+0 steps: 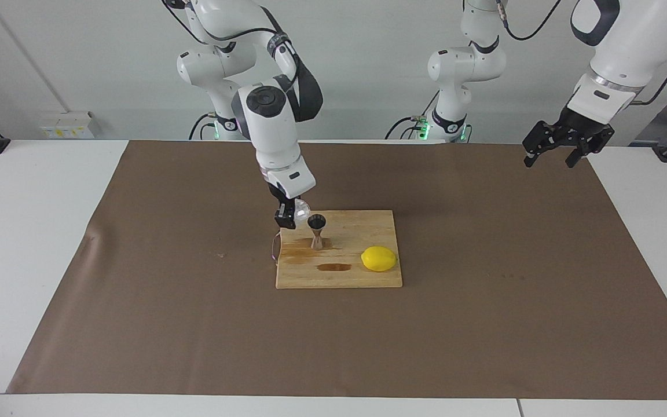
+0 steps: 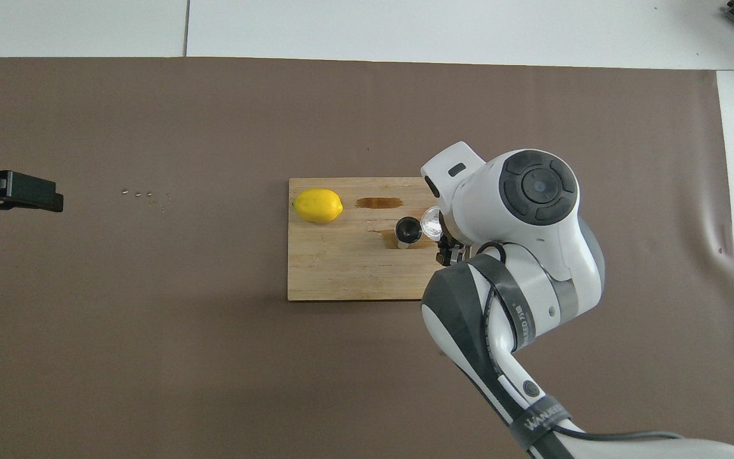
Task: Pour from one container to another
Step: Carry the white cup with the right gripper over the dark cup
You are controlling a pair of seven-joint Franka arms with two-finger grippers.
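Brown paper covers the table; right pincer (image 1: pixel 289 215) grips the glass cup (image 1: pixel 301 208) beside the jigger (image 1: pixel 316 230); left pincer (image 1: pixel 559 152) waits, spread.

Rectangular wooden cutting board (image 1: pixel 362 278) sat mid brown paper sheet (image 1: pixel 484 324) on white worktop (image 1: pixel 21 231). Yellow lemon (image 1: pixel 378 258) lay on board beside dark stains (image 1: pixel 334 267).

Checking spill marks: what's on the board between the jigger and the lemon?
Between the jigger and the lemon lies only board, with one brown stain. The overhead view shows it best.
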